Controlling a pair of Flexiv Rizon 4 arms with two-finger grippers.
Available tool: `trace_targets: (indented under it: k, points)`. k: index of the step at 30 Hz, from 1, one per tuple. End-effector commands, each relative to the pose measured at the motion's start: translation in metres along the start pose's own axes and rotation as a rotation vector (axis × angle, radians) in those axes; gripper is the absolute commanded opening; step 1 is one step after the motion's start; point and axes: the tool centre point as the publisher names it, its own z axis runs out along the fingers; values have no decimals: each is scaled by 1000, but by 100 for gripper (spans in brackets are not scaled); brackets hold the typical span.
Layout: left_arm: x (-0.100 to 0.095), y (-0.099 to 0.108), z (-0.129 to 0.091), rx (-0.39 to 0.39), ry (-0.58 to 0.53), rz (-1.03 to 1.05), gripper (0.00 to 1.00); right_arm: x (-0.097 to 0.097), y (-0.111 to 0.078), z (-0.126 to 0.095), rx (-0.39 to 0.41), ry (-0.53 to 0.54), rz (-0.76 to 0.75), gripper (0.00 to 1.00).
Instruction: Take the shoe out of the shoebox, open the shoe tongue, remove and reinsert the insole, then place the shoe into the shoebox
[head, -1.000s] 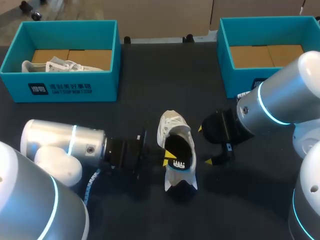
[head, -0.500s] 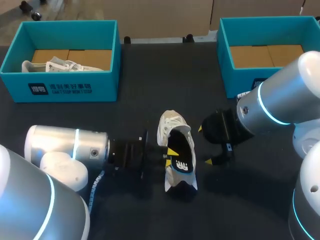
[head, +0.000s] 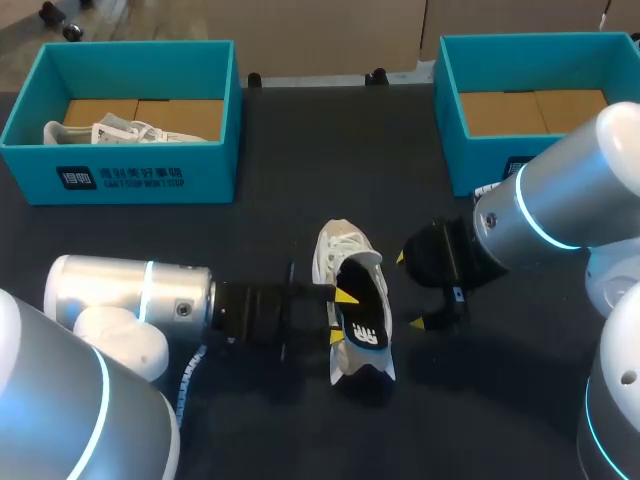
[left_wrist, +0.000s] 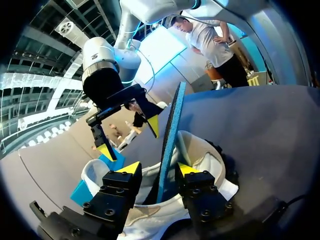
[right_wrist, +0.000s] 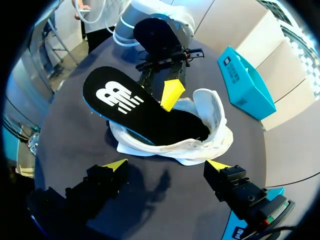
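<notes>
A white shoe (head: 345, 262) lies on the dark table at the middle, toe toward the back. A black insole (head: 362, 325) with a blue underside stands partly in its opening, heel end sticking out. My left gripper (head: 340, 315) reaches in from the left. In the left wrist view the insole (left_wrist: 172, 120) stands edge-on between the fingers of the left gripper (left_wrist: 157, 169), with a gap on one side, so it is open. My right gripper (head: 410, 290) stands wide open just right of the shoe. In the right wrist view the shoe (right_wrist: 210, 115) and insole (right_wrist: 130, 105) lie ahead of the right gripper (right_wrist: 167, 164).
A teal shoebox (head: 130, 175) at the back left holds another white shoe (head: 105, 130). A second teal shoebox (head: 470, 150) stands at the back right, close behind my right arm.
My left gripper has slid right toward the shoe with the insole, pushing it deeper in, and its fingers have spread apart. The right arm has kept still.
</notes>
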Motion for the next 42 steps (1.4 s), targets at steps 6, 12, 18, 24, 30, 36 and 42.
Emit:
trace_targets:
  k: [6, 12, 18, 24, 30, 36, 42]
  points:
    - [0, -10, 3, 13, 23, 0, 44, 2, 0, 1, 1, -4, 0, 100]
    - [-3, -11, 5, 18, 33, 4, 0, 2, 0, 1, 1, -4, 0, 100]
    - [-7, 0, 4, 6, 50, 4, 0, 2, 0, 1, 1, -4, 0, 100]
    - [-5, 15, 6, -17, 73, -2, 0, 2, 0, 1, 1, -4, 0, 100]
    - [-3, 23, 7, -38, 80, -5, 0, 2, 0, 1, 1, -4, 0, 100]
    - [-4, 13, 2, -27, 66, 1, 31, 2, 0, 1, 1, -4, 0, 100]
    - [-8, -2, 0, -10, 57, 22, 29, 2, 0, 1, 1, -4, 0, 100]
